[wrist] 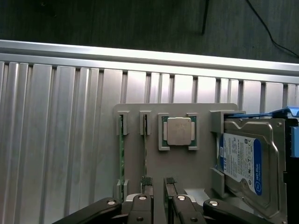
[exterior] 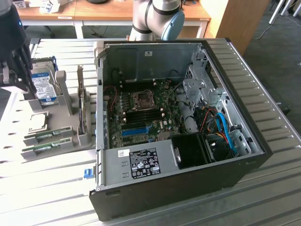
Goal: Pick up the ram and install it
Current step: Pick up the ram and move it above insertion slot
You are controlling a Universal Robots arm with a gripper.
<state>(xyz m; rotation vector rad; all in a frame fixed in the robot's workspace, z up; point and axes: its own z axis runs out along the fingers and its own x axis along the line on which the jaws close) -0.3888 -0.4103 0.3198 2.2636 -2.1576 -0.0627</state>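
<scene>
1. Spanning the scene, the ribbed aluminium counter [exterior: 56, 188] carries everything.
2. The open black tower computer case [exterior: 188, 188] lies on its side with its green motherboard [exterior: 141, 108] exposed.
3. The grey plastic parts holder [wrist: 154, 112] sits beside the case, on the exterior view's left. It holds a boxy silver hard drive [wrist: 243, 158] and a square silver processor chip [wrist: 180, 130].
4. The ram is there too: two thin green circuit-board sticks stand on edge in the holder's slots. The nearer stick [wrist: 145, 154] sits just beside the processor chip.
5. The black fingers [wrist: 146, 182] hover parted, grasping nothing, with one ribbed pad over the nearer stick.
6. Risk, as I judge it: the pads look offset rather than straddling the stick. Closing so could catch a holder post or pinch the stick crooked, and a skewed stick would jam at the motherboard.
</scene>
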